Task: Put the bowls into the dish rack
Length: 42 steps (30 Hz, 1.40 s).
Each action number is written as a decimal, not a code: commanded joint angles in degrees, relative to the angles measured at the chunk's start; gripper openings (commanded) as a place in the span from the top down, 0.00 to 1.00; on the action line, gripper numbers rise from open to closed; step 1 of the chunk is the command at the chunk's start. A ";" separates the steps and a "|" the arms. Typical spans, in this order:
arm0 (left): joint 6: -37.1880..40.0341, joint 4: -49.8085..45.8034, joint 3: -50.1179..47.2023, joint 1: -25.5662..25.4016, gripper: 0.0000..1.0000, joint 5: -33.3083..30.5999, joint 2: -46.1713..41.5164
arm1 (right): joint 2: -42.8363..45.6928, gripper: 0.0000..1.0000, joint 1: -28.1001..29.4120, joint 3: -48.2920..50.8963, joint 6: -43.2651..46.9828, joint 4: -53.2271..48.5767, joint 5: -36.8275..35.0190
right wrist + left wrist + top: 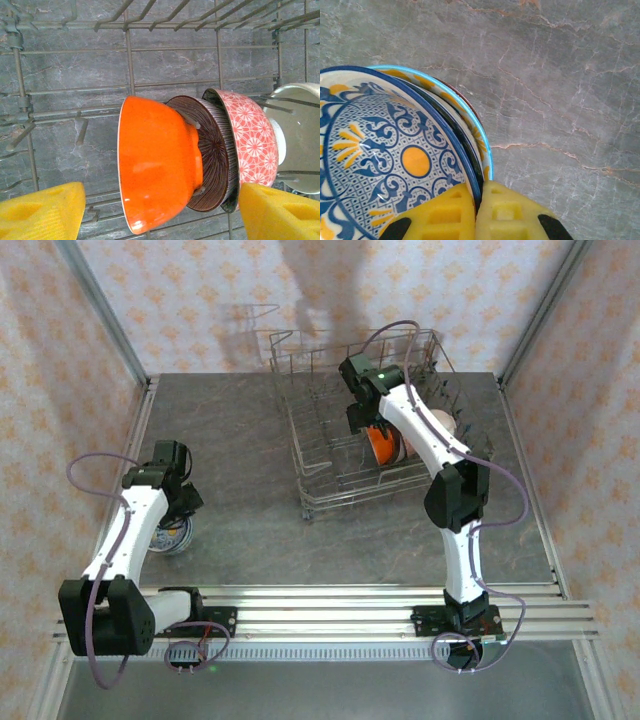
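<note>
Pinching blue-patterned bowl [395, 160] rim, left gripper [476, 212]; right gripper [160, 212] apart; lower bowls [476, 134] half-hidden.

The table [240, 440] is the anchor here: dark grey stone-look top with pale veins and a few rusty streaks running through it. Wallpaper [200, 300] stands behind it and on both sides, pinkish-cream with a repeating orange flower print. Two soft grey shadows [320, 280] fall on the stretch behind the table's far edge. Slim metal posts rise from the far corners, one on the left [100, 310] and one on the right [545, 305]. Along the table's near edge run silver slotted rails [330, 605], with a white ribbed strip [320, 650] just in front of them.
</note>
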<state>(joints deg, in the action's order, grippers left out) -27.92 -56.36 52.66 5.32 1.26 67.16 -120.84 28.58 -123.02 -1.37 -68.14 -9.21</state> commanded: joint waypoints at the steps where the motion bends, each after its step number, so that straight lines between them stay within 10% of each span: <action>1: 0.61 -0.71 -0.38 0.21 0.97 1.12 -1.65 | -0.62 0.20 0.17 -2.38 0.22 -1.89 -0.55; 27: -0.66 -7.68 8.88 0.13 1.00 -1.89 -8.34 | 1.94 0.20 0.43 -4.79 -0.91 -1.54 4.19; 42: -18.63 -3.77 19.01 -3.54 1.00 1.06 -11.45 | 10.06 0.23 8.56 -7.85 0.84 5.47 5.39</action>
<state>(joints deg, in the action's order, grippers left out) -40.36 -63.46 68.62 3.40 2.92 56.58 -114.02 33.89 -128.46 -1.52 -65.45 -2.81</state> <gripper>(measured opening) 0.048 0.770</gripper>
